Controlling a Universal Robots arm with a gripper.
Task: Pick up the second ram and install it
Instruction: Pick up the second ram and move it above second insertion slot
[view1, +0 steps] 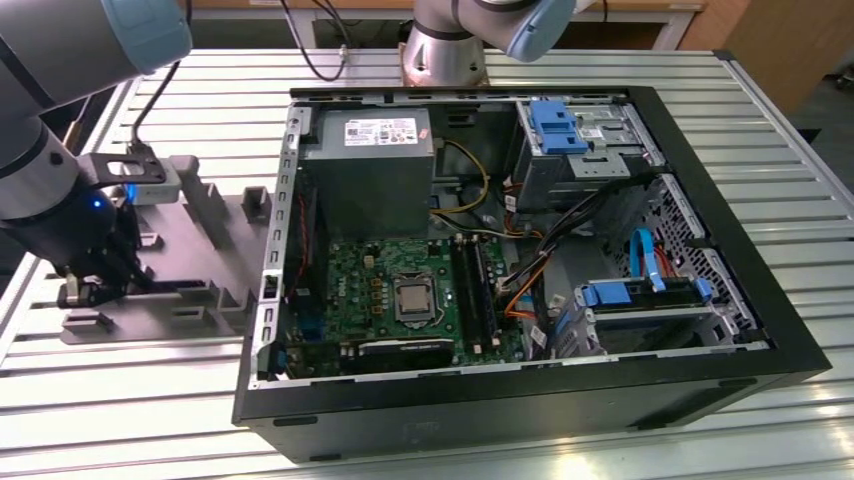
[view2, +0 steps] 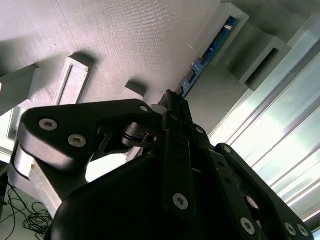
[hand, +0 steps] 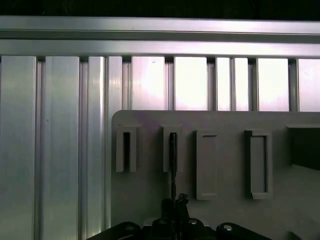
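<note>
The second ram (view2: 204, 60) is a thin blue board. In the second wrist view one end sits in a raised slot of the grey tray (view2: 115, 40) and the other end runs in between my black fingertips. My gripper (view2: 172, 98) is shut on it. The first wrist view shows the second ram (hand: 173, 165) edge-on as a thin dark line, from a tray (hand: 225, 165) slot to my gripper (hand: 174, 204). In the exterior view my gripper (view1: 83, 292) hangs low over the tray (view1: 187, 250) on that view's left, away from the open computer case (view1: 534, 390).
Inside the case lies the green motherboard (view1: 360, 270) with long black socket rails (view1: 477, 290), a grey power supply (view1: 367, 170), blue drive brackets (view1: 554, 125) and orange cables (view1: 521, 290). The tray has several upright pegs (view1: 211, 205). Everything rests on a slatted aluminium table (view1: 787, 150).
</note>
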